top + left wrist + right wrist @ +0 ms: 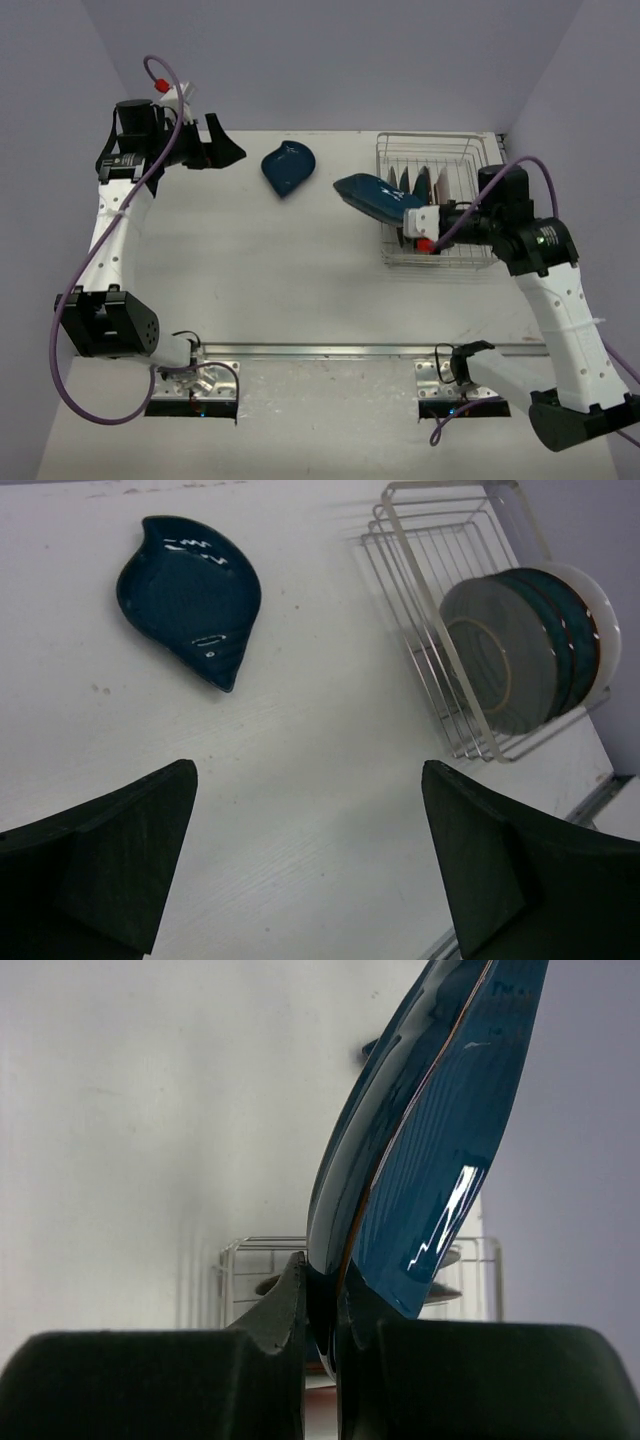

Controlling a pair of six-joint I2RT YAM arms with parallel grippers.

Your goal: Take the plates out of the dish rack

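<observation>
A dark blue leaf-shaped dish (289, 167) lies flat on the table, left of the dish rack (470, 150); it also shows in the left wrist view (190, 595). My right gripper (412, 220) is shut on the rim of a glossy teal-blue plate (366, 197), held tilted above the rack's left edge. In the right wrist view the plate (440, 1110) stands on edge between the fingers of that gripper (322, 1300). Several plates (520, 650) stand upright in the rack (430, 600). My left gripper (215, 148) is open and empty at the back left; it also shows in its own view (310, 860).
The rack stands at the table's back right corner, close to the walls. A metal rail (330, 350) runs along the table's near edge. Purple cables (160, 75) loop off both arms.
</observation>
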